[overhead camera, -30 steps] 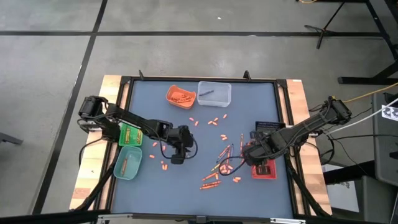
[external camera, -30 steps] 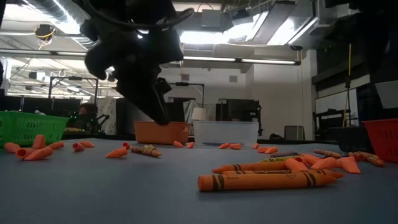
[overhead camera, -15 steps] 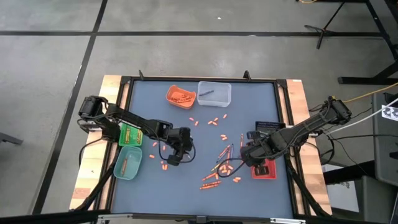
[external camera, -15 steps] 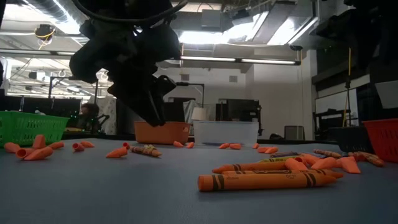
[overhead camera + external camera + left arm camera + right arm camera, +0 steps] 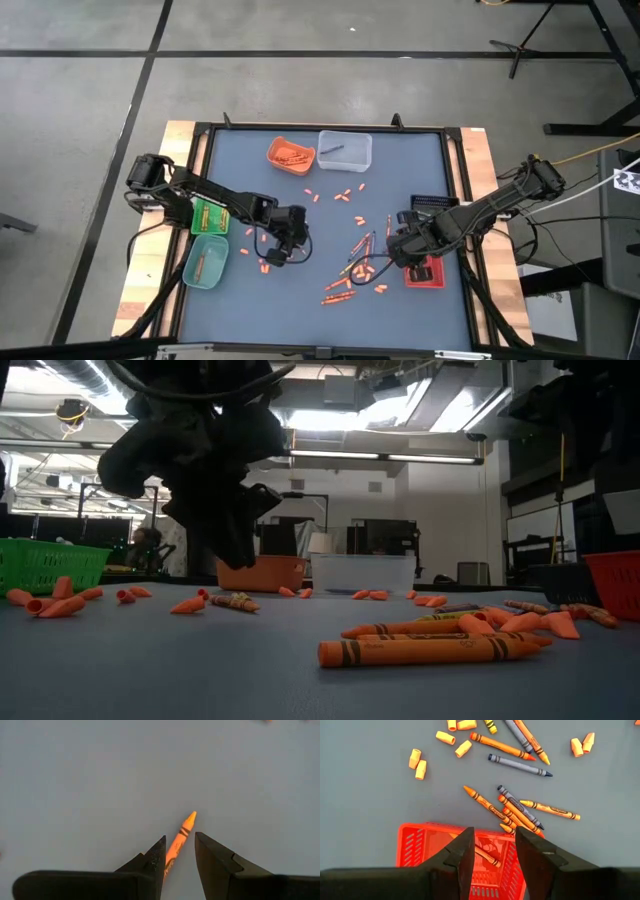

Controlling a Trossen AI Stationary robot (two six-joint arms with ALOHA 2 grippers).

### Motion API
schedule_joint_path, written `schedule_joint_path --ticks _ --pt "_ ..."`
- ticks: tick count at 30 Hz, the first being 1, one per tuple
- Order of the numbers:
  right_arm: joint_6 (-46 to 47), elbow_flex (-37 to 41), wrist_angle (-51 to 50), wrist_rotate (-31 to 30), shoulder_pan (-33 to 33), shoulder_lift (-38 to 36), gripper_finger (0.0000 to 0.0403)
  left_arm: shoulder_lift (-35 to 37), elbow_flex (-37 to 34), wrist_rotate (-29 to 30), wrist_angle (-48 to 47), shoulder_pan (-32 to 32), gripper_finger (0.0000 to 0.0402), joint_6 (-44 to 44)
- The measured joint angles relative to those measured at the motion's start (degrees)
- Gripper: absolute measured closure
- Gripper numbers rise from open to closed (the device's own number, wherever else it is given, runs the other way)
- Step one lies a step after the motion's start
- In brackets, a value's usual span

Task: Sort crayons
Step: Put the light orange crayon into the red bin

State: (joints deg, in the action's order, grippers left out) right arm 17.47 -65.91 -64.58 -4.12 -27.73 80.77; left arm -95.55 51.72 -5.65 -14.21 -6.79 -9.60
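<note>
centre-right of the table in the high view: loose crayons (image 5: 361, 262) scattered in a patch, mostly orange, a few dark and yellow-green, plus short orange stubs (image 5: 342, 194) further up toward the middle. same pile in the right wrist view, crayons lying flat on the blue-grey table (image 5: 400, 170), some crossing each other.

left gripper (image 5: 272, 256) sits left of centre, low over the table. left wrist view: one orange crayon (image 5: 181, 837) lies between its fingers (image 5: 156, 856), tip poking out ahead. jaws apart, gap visible either side of the crayon, cannot tell if they touch it.

right gripper (image 5: 397, 250) is at the right edge of the pile, above a red basket (image 5: 420, 842). fingers apart, nothing clamped. at least one orange crayon lies in that basket.

outward: orange tray (image 5: 290, 154) with crayons and a clear tray (image 5: 345, 150) at top centre, touching or just beside each other. green basket (image 5: 210, 215) and teal tray (image 5: 205, 261) at the left edge, black basket (image 5: 432, 206) at right, above the red one.

low view: two orange crayons (image 5: 415, 650) in the foreground, left arm looming dark at upper left.
</note>
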Motion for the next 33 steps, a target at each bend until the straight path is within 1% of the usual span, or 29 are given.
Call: schedule_joint_path --ticks 5,7,12,17,20,23,26,29,33 --pt "0.00 0.00 0.02 0.00 -0.01 0.00 0.0262 -1.38 -0.02 0.01 -0.30 -0.11 0.0314 0.00" --pt "0.00 0.00 0.03 0.00 0.00 0.00 0.0262 -2.61 0.06 0.13 1.36 -0.32 0.0314 -0.02" --pt "-0.31 0.00 0.04 0.01 -0.01 0.02 0.0262 -6.17 -0.02 -0.05 2.15 -0.55 0.0314 -0.01" --pt "-1.23 0.00 -0.72 0.00 0.00 0.02 0.0262 -7.83 0.15 -0.01 3.35 -0.72 0.0315 0.00" --pt "-1.42 0.00 -3.45 0.01 -0.01 0.02 0.0262 -7.91 0.13 0.00 3.76 -0.74 0.0322 0.02" --pt "-1.41 0.00 -6.75 -0.01 -0.07 -0.54 0.0262 -7.96 0.13 0.05 4.40 -0.78 0.0339 0.39" --pt "-1.49 0.00 -7.97 -2.22 -0.07 -2.67 0.0262 -8.02 0.09 -0.01 4.77 -0.81 0.0360 0.58" --pt "-1.51 0.43 -7.61 -5.65 -0.07 -6.57 0.0262 -8.02 0.09 0.11 5.03 -0.76 0.0380 3.60" --pt "-1.55 5.54 -3.41 -9.51 -0.02 -14.67 0.0262 -8.08 0.02 0.34 6.29 -0.77 0.0397 6.53"
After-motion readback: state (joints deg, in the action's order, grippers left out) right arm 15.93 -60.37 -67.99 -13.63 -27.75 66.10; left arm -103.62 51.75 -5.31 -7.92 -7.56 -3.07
